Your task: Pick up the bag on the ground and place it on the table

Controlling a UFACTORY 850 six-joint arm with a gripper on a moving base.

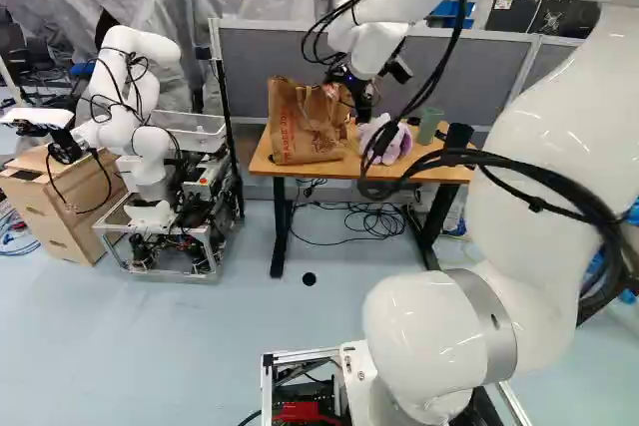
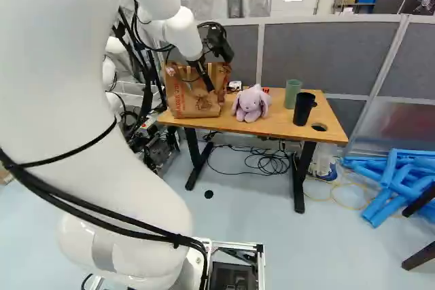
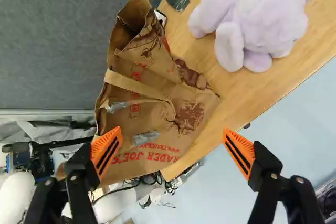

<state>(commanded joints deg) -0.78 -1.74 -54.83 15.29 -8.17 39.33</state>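
Crumpled, red-printed brown paper bag point(image 3: 157, 95) on the left end of the wooden desk point(image 2: 279, 125), dark mouth point(image 3: 126, 31) beside the grey partition point(image 3: 52, 51), long axis stretching ahead of the claw point(image 2: 219, 71), fingers wide apart, gripping nothing

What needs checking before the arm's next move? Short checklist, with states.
1. Bag on the table: ok, at one end.
2. End effector open: ok, fingers wide apart.
3. Bag handle not looped round either finger: ok.
4. Bag free of finger contact: cannot tell, one finger overlaps it in the wrist view.
5. Bag base fully supported: ok, bag rests inside the table corner.
6. Plush rabbit apart from fingers: ok.
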